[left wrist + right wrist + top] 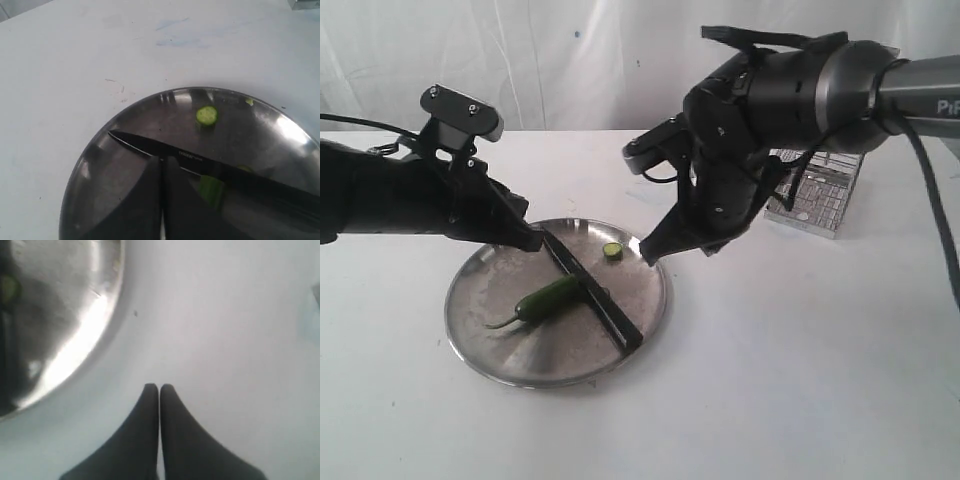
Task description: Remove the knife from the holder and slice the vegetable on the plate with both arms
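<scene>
The black knife (592, 295) lies slantwise on the steel plate (495, 345), its blade resting across the green chilli (548, 298). A cut round slice (612, 250) sits near the plate's far rim. My left gripper (534, 241) is shut at the plate's back left rim. In the left wrist view its fingertips (162, 161) meet the knife (200, 162) blade near the pointed tip, with the chilli (211, 190) to the right and the slice (206, 115) beyond. Whether they press on it I cannot tell. My right gripper (646, 252) hangs shut and empty by the plate's right rim, over white table in its own view (159, 388).
The silver wire holder (817, 190) stands at the back right, partly hidden by the bulky right arm. A tiny green scrap (249, 101) lies by the plate (125, 112) rim. The plate's edge (107, 320) shows in the right wrist view. White tabletop surrounds the plate.
</scene>
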{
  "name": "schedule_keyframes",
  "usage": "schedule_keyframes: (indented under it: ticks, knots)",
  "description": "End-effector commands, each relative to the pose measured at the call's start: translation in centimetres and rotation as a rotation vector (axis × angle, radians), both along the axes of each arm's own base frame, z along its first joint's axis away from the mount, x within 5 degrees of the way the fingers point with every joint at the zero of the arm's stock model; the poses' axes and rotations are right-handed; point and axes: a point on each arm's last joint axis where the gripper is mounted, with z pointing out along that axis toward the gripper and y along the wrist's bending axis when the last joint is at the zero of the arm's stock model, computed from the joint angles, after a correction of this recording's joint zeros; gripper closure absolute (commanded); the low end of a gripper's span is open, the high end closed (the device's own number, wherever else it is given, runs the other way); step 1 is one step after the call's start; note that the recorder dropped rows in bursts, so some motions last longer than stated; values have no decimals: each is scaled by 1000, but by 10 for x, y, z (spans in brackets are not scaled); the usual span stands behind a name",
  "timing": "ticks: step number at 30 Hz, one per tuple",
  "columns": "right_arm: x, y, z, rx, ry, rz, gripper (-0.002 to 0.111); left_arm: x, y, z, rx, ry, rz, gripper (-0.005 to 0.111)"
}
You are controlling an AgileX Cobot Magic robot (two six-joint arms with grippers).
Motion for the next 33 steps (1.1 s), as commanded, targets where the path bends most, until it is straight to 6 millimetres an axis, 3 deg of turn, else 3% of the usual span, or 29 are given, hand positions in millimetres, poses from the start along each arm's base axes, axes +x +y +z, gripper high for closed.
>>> schedule_keyframes:
  ticks: [1,5,9,12,16,18,21,28,33]
  knots:
    - [0,-27,4,-25,93,-34,108,-16,7,8,-20,-13,27,107]
    - [-15,-39,11,108,78,8,108,-32,17,20,-19,-53,80,107]
    - [-25,-62,22,245,-24,-63,108,-56,32,23,-47,-58,184,107]
    - [-31,-94,30,312,-118,-159,108,-75,49,24,-11,-67,304,107]
    - [-48,-155,41,361,-198,-359,108,-100,73,32,41,-120,454,107]
    - [-66,-178,49,456,-247,-491,108,-111,75,38,16,-154,448,107]
    - [-103,-192,63,538,-374,-563,108,-128,75,44,-43,-205,398,107]
    - [-194,-199,83,649,-816,-501,108,-157,83,55,-127,-301,383,107]
    - [-253,-198,86,713,-978,-432,108,-161,84,59,-141,-326,383,107]
